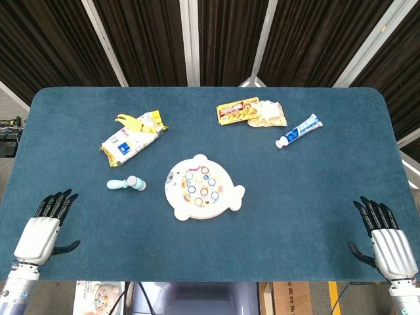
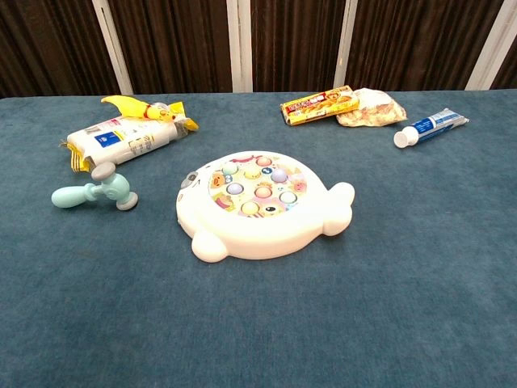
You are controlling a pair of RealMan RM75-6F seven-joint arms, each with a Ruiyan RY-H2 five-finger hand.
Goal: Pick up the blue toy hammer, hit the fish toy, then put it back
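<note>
Table (image 1: 315,197): a dark blue cloth is covering its top.
White snack packet (image 1: 125,144): lying left of centre, its yellow end (image 1: 146,121) pointing towards the far edge.
Yellow-and-red box (image 1: 238,111): sitting flat near the far edge.
Crumpled clear bag (image 1: 269,114): touching that box's right end.
Toothpaste tube (image 1: 299,131): lying slantwise to the right, its white cap facing the centre.

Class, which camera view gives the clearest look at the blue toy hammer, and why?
The chest view: the blue toy hammer appears large, with handle and grey-capped head distinct, lying left of the fish toy. The head view shows it from above, small, with little detail.
</note>
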